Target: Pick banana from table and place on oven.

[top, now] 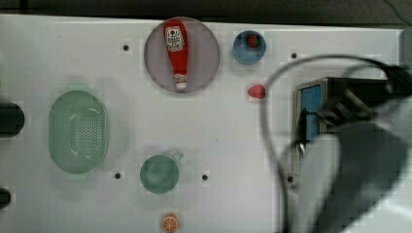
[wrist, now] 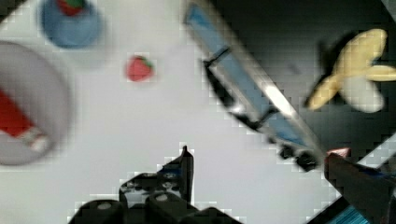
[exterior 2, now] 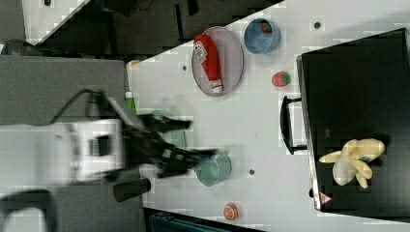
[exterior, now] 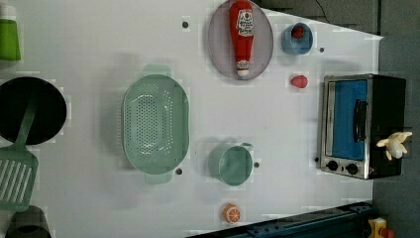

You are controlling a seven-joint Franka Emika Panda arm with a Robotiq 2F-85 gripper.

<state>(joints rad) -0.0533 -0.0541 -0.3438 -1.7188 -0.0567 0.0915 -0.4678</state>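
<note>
The pale yellow banana [exterior 2: 355, 159] lies on the oven's [exterior 2: 353, 87] matte black top, near the end with the knobs. It also shows in the left view as the banana [exterior: 393, 145] on the oven [exterior: 386, 99], and in the wrist view as the banana [wrist: 355, 79]. My gripper [wrist: 259, 154] is open with nothing between its fingers. In the right view the gripper [exterior 2: 198, 138] seems to hang near the green cup, but it is high above the oven. In the top view the blurred arm [top: 359, 170] covers most of the oven [top: 311, 111].
A ketchup bottle [exterior: 242, 37] lies on a grey plate [exterior: 218, 44]. A blue bowl [exterior: 297, 38] holds a strawberry, and another strawberry [exterior: 298, 82] lies beside the oven. A green colander [exterior: 156, 124], green cup [exterior: 233, 163], orange slice [exterior: 231, 213], black pan [exterior: 29, 109] and spatula [exterior: 15, 173] stand further off.
</note>
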